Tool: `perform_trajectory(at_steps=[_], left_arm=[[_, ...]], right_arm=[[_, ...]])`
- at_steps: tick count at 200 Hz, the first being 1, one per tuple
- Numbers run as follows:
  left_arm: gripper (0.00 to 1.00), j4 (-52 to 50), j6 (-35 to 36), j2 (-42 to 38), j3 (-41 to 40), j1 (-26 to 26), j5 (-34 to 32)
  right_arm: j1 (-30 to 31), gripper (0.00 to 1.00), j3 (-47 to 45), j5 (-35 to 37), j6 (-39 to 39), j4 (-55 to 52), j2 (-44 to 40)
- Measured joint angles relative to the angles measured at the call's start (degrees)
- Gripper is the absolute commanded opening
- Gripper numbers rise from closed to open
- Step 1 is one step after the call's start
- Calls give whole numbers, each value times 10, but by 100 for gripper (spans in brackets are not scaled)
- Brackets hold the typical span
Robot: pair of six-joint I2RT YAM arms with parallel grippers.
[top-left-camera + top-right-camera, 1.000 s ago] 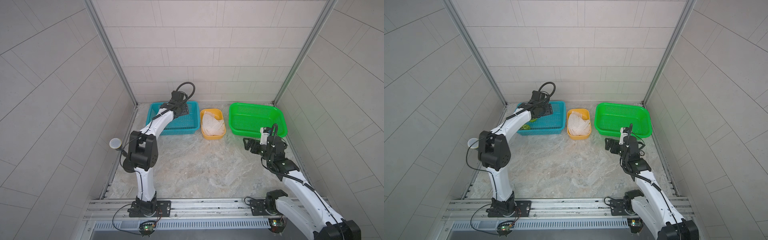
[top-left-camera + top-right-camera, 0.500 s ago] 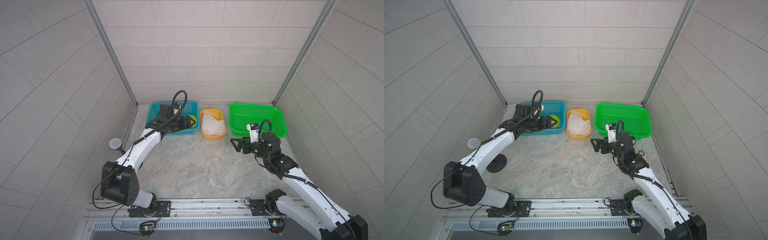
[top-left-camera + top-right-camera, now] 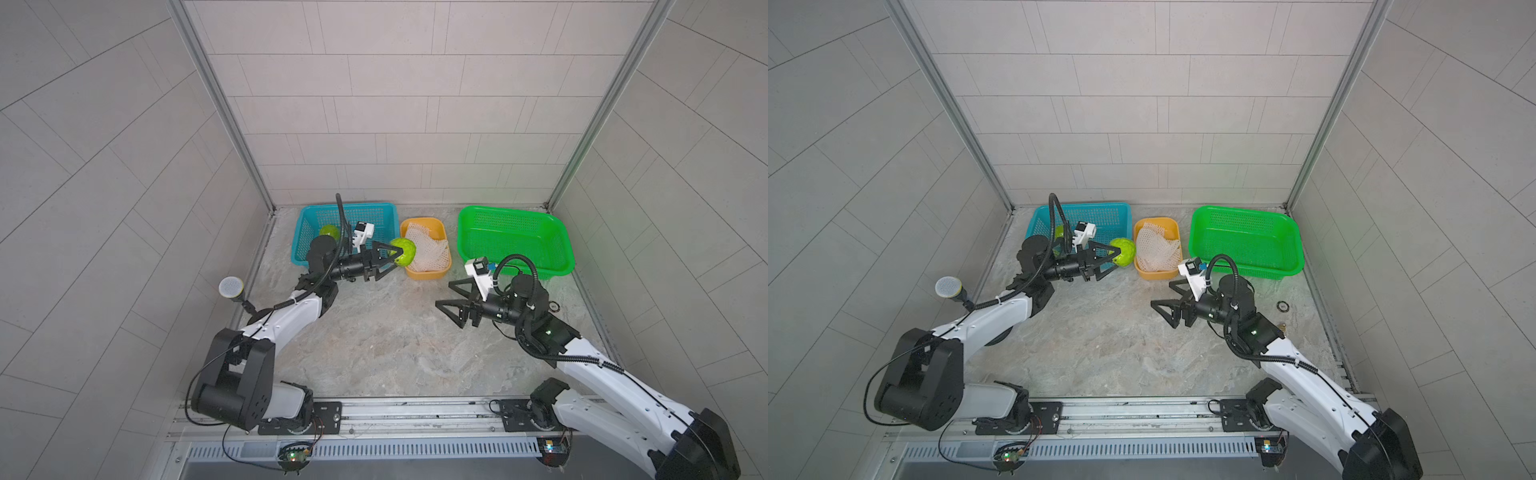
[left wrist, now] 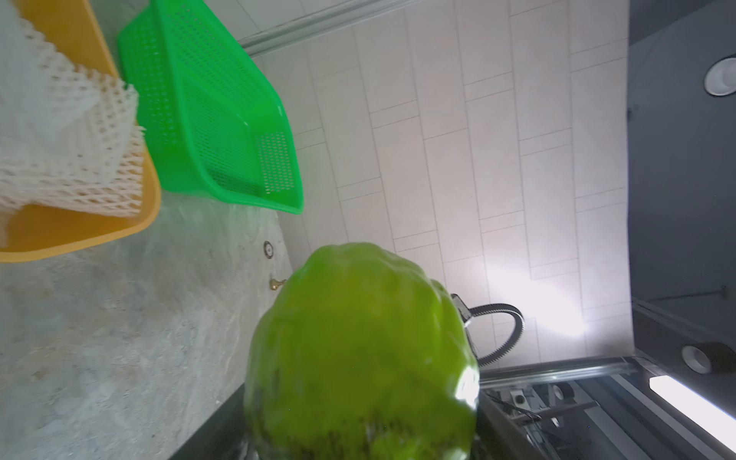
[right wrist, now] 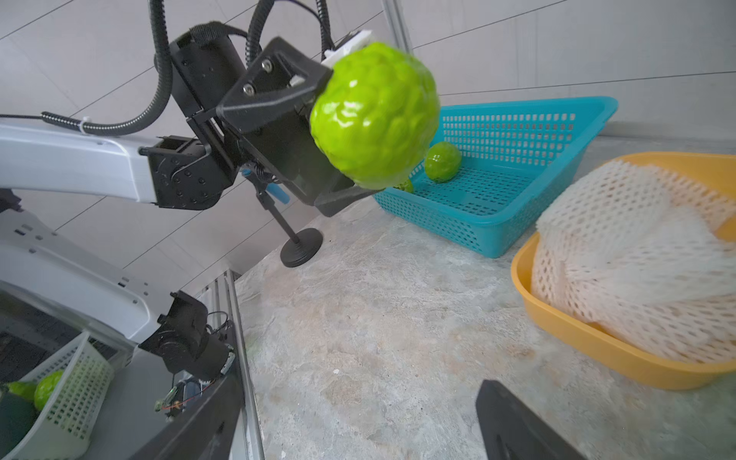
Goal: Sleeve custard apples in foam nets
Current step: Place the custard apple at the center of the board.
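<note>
My left gripper (image 3: pixel 398 258) is shut on a bright green, bumpy custard apple (image 3: pixel 405 252) (image 3: pixel 1124 252), held in the air beside the blue basket's right end. The fruit fills the lower middle of the left wrist view (image 4: pixel 358 350) and hides the jaws there. Another custard apple (image 3: pixel 328 230) (image 5: pixel 443 161) lies in the blue basket (image 3: pixel 374 211). White foam nets (image 3: pixel 428 249) (image 5: pixel 637 259) are piled in the yellow basket (image 3: pixel 428 274). My right gripper (image 3: pixel 444 294) hangs open and empty over the floor, in front of the yellow basket.
A green basket (image 3: pixel 511 210) stands at the back right with nothing in it. A small round stand (image 3: pixel 231 286) rises by the left wall. A metal ring (image 3: pixel 1283 306) lies on the stone floor near the right wall.
My left arm has swung out of the blue basket to the right, carrying the custard apple. The right arm has moved left toward the middle, its jaws still open.
</note>
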Motion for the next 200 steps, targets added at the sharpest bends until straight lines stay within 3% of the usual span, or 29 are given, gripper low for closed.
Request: perform_trajectory(at_steps=[34, 83, 117, 148, 200], left_arm=[[75, -7, 28, -40, -23, -28, 25], [75, -303, 270, -88, 7, -63, 12], [75, -405, 365, -95, 24, -90, 12], [75, -405, 372, -101, 21, -90, 18], [75, -266, 278, -106, -12, -90, 48]], right_arm=[[1, 93, 73, -41, -24, -9, 64], [1, 95, 118, -74, -49, -24, 89], [1, 96, 148, -114, -58, -35, 122], [9, 97, 146, -137, -60, -42, 129], [45, 97, 144, -141, -80, -62, 137]])
